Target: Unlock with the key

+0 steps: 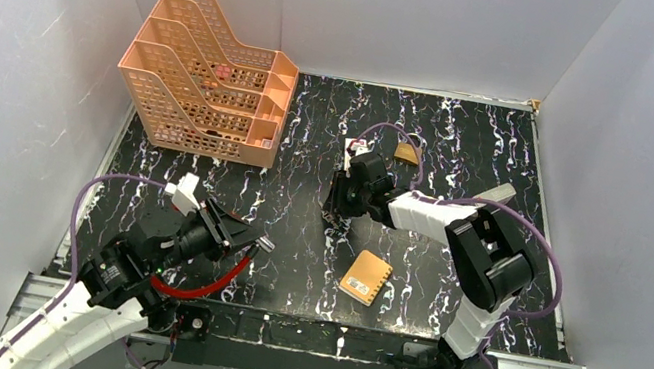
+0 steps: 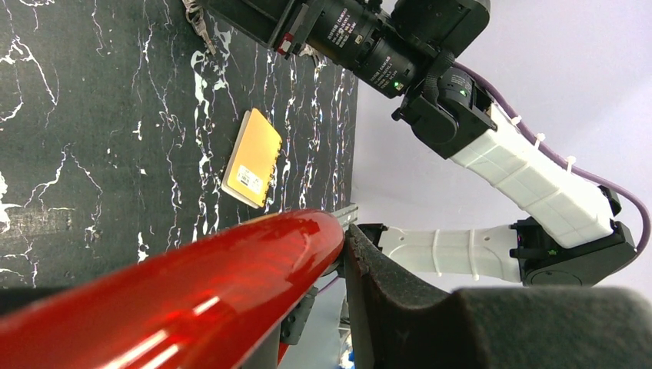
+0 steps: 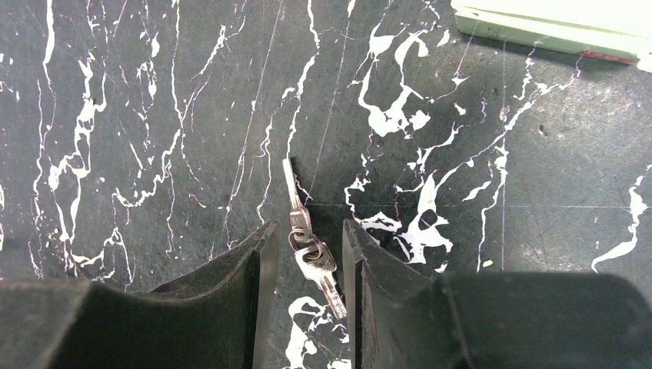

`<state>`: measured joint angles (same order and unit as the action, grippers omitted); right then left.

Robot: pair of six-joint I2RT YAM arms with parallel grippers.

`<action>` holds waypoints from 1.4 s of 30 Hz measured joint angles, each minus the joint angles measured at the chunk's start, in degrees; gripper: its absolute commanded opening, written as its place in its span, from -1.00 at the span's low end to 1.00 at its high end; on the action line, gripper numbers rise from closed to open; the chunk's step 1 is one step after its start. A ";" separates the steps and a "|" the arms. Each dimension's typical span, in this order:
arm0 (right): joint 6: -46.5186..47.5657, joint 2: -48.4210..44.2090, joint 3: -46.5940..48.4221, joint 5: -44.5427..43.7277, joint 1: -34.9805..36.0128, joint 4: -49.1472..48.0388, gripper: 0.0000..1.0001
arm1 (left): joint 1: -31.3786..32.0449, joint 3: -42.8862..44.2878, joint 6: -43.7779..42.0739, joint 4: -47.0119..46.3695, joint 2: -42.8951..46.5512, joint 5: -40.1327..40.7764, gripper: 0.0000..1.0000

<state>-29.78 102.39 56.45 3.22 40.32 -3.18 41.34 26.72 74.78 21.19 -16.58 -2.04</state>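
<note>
Two small silvery-brown keys on one ring lie flat on the black marbled table, between the fingers of my right gripper. That gripper is open, points down at the table, and its pads stand on either side of the keys without pinching them. In the top view the right gripper is at mid-table. The brass padlock lies behind it. My left gripper is shut on the red cable loop, held above the table's near left. The cable fills the left wrist view beside one finger.
An orange file rack stands at the back left. A yellow pad lies on the table in front of the right gripper; it also shows in the left wrist view. A pale flat edge lies ahead of the right gripper.
</note>
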 measured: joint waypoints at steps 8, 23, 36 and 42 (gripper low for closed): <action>0.02 1.20 1.03 0.31 0.13 -0.15 -0.22 | 0.02 0.00 0.00 0.28 0.28 0.20 -1.00; -0.04 2.45 1.51 1.01 0.35 -1.33 -0.28 | 0.00 0.00 0.00 0.33 0.68 0.22 -1.00; 0.20 1.53 0.81 -1.79 2.49 -0.74 -0.32 | 0.00 0.00 0.00 0.39 1.16 0.46 -1.00; 0.33 1.49 0.81 -3.48 2.99 -0.04 -0.61 | 0.00 0.00 0.02 0.48 1.51 0.46 -1.00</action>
<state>-29.45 103.88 57.25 -0.25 43.31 -3.22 41.34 26.72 74.81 21.67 -15.07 -1.58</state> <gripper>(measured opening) 0.257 0.283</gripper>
